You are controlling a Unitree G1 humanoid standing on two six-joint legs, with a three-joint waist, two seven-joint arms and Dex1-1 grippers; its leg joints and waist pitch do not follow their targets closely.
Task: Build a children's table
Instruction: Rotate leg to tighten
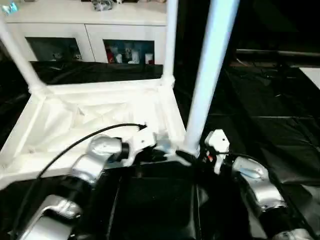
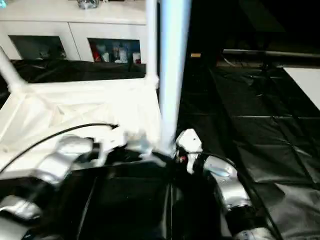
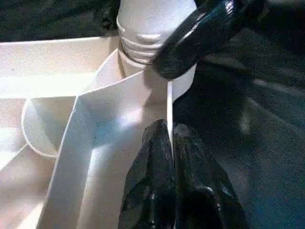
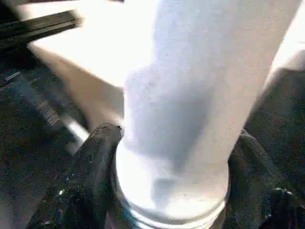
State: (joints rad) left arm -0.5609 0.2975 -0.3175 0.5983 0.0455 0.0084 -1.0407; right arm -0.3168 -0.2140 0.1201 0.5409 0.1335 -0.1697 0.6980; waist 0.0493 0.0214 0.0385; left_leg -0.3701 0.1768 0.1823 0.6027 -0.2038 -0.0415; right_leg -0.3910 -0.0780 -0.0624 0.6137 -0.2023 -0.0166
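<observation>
— Where's the table?
— Top (image 1: 75, 120) lies upside down on the black bench (image 1: 280, 125), legs up. My left gripper (image 3: 169, 143) pinches its rim; my right gripper (image 4: 167, 157) closes around the near leg (image 1: 207, 75) at its corner socket.

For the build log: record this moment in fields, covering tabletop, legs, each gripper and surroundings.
tabletop: children's table top lies upside down, ribbed underside up, on the black-sheeted table
legs: three stand in corner sockets; near leg at the corner by the grippers
left gripper: shut on the tabletop's rim
right gripper: fingers around the near leg's base
background: white cabinet
</observation>
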